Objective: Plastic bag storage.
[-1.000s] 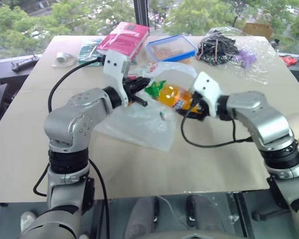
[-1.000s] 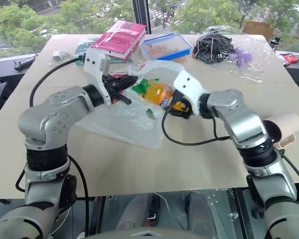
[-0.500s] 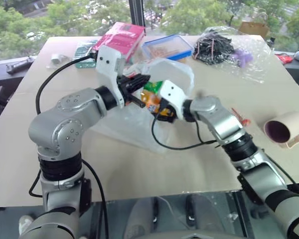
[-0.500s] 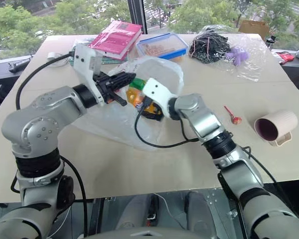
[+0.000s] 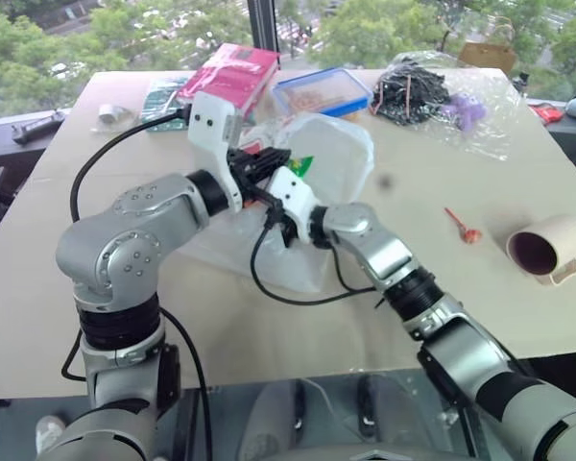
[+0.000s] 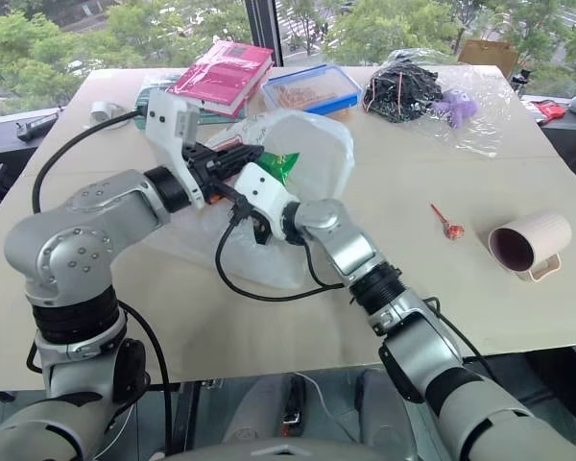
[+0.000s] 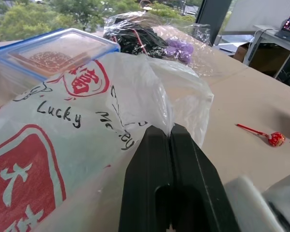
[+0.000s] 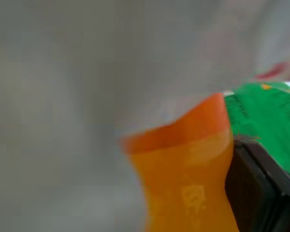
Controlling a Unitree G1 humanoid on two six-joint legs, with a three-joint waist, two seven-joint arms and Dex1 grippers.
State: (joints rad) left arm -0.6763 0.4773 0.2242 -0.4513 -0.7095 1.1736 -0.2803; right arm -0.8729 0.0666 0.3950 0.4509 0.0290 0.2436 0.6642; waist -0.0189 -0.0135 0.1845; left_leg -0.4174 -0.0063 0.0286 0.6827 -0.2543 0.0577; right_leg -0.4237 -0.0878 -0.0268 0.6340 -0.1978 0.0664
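The plastic bag (image 5: 334, 156), translucent white with red print, lies mid-table with its mouth lifted. My left gripper (image 7: 170, 137) is shut on the bag's upper edge and holds it up. My right gripper (image 5: 274, 206) reaches leftward into the bag's mouth, just under the left gripper. It holds an orange drink bottle (image 8: 183, 183), with one black finger (image 8: 261, 188) against the bottle's side. The grippers cover most of the bottle in the eye views. A green snack packet (image 5: 300, 165) shows at the bag's opening, beside the bottle.
At the table's far edge are a pink book (image 5: 235, 75), a blue-lidded box (image 5: 328, 93) and a clear bag of black cables (image 5: 432, 91). A red lollipop (image 5: 463, 226) and a cup (image 5: 547, 248) on its side lie to the right.
My right arm has swung left and carried the orange bottle into the bag's mouth, so the grippers now hide most of it. The left gripper has kept its hold on the bag's edge.
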